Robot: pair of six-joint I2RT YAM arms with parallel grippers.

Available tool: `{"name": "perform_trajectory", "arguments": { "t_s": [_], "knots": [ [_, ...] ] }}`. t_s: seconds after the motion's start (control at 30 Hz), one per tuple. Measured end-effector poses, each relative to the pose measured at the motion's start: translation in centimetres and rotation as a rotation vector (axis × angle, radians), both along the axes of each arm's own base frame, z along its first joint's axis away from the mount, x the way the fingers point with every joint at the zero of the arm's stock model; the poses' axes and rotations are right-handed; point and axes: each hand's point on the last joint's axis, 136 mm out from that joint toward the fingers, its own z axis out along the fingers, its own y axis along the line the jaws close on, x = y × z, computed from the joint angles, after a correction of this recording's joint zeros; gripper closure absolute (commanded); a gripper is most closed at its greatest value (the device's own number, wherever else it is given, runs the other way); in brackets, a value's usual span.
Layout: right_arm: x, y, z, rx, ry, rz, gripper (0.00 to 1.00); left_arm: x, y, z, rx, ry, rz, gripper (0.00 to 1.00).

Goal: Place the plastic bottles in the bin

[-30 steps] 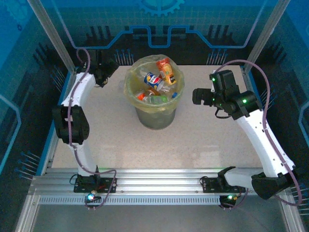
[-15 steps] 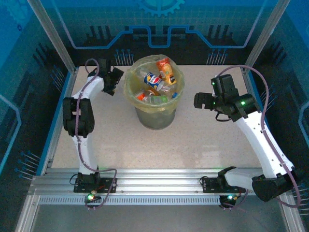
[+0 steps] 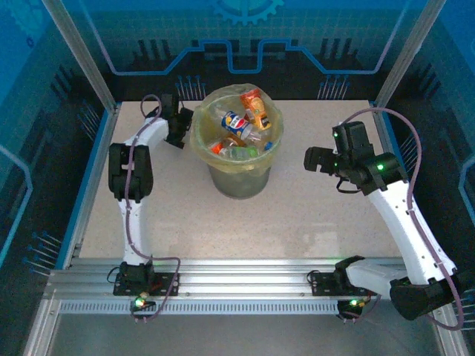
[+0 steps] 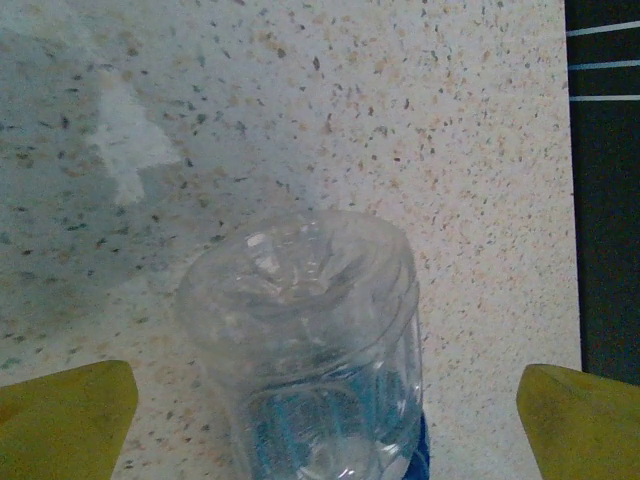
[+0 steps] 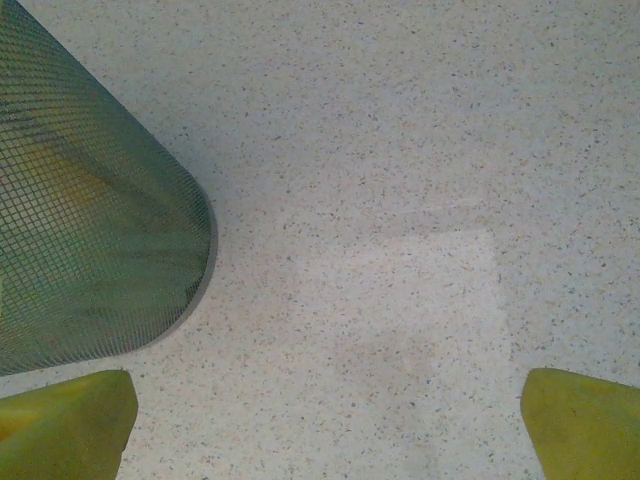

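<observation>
**Spread grippers flank the bin**

The bin stands upper centre, with bottles inside. Left gripper, by its upper-left rim, straddles a clear bottle without touching it, the table edge close at right. Right gripper overlooks bare table.

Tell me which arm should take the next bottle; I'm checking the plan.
Left. The left gripper, open, straddles a clear bottle on the table; the right gripper hangs open over bare table beside the bin.
</observation>
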Motion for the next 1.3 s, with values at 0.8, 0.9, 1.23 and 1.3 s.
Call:
{"name": "perform_trajectory", "arguments": {
  "t_s": [0.8, 0.9, 1.23, 1.3],
  "knots": [
    [0.3, 0.2, -0.8, 0.005, 0.012, 0.004, 0.00, 1.0, -2.3, -3.2, -0.039, 0.048, 0.008, 0.29],
    [0.3, 0.1, -1.1, 0.003, 0.019, 0.000, 0.00, 1.1, -2.3, -3.2, -0.045, 0.045, 0.014, 0.37],
    [0.4, 0.2, -1.9, 0.001, 0.037, 0.002, 0.00, 2.2, -0.7, -3.0, -0.062, -0.031, 0.039, 0.54],
    [0.4, 0.2, -1.9, 0.001, 0.038, 0.003, 0.00, 2.2, 0.3, -2.8, -0.051, -0.043, 0.042, 0.54]
  ]
}}
